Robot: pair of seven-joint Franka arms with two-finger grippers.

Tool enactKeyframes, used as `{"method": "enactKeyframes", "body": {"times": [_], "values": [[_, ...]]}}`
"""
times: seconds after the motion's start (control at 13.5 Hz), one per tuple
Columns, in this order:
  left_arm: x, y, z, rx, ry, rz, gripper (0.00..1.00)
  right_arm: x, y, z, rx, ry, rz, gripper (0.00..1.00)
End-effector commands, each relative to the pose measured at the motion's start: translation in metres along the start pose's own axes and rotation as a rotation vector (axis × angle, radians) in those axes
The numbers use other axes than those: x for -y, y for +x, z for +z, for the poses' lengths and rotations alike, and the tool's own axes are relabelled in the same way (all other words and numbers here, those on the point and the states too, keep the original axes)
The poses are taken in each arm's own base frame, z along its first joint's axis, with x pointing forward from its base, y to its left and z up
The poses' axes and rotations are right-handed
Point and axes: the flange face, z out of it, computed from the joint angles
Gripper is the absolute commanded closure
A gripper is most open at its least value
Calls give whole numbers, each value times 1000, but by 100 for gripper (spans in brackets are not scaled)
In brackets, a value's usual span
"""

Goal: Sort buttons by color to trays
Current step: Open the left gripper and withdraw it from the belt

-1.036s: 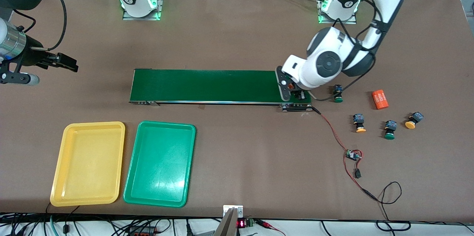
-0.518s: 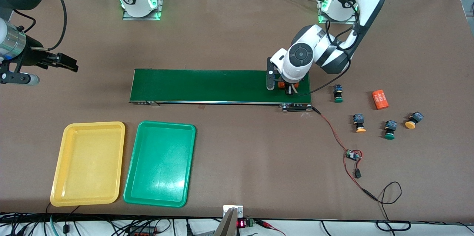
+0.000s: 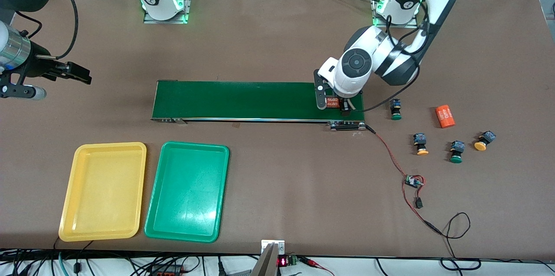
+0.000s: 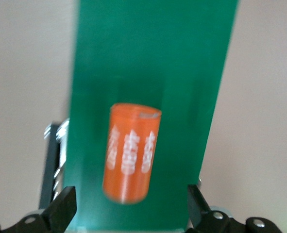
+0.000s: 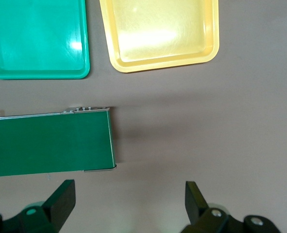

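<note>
Four buttons lie on the table at the left arm's end: a green one (image 3: 395, 109) beside the belt's end, a yellow-orange one (image 3: 420, 144), a second green one (image 3: 456, 152) and a second yellow-orange one (image 3: 483, 141). The yellow tray (image 3: 104, 191) and green tray (image 3: 187, 191) lie bare near the front camera, also seen as the yellow tray (image 5: 162, 34) and green tray (image 5: 36, 39). My left gripper (image 3: 333, 105) hangs open over the belt's end, its fingers (image 4: 63, 208) wide of an orange numbered cylinder (image 4: 131, 155). My right gripper (image 3: 80, 74) waits open, holding nothing.
The dark-green conveyor belt (image 3: 243, 100) runs across the middle of the table, and the orange cylinder (image 3: 332, 102) lies on it. A second orange cylinder (image 3: 445, 116) lies among the buttons. A red-black wire with a small board (image 3: 413, 180) trails from the belt's end.
My left gripper carried the orange cylinder along the belt's end, then opened and let it go onto the belt. The right arm has not moved.
</note>
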Motion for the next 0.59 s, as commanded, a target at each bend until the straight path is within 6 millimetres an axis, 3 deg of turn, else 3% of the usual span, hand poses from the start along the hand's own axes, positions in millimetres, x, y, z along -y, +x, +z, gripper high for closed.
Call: {"method": "enactKeyframes", "body": {"times": [0.0,0.15,0.37,0.52], "values": [[31,-26,-33,10,4,-346,0,2,-1,-1,4,14,12,0],[60,-54,-46,-2,-1,-643,0,2,-1,0,5,14,12,0],[93,-96,-38,5,-9,-1071,0,2,-1,1,7,13,12,0],[123,-135,-30,6,-30,-1195,0,2,-1,0,5,14,12,0]]}}
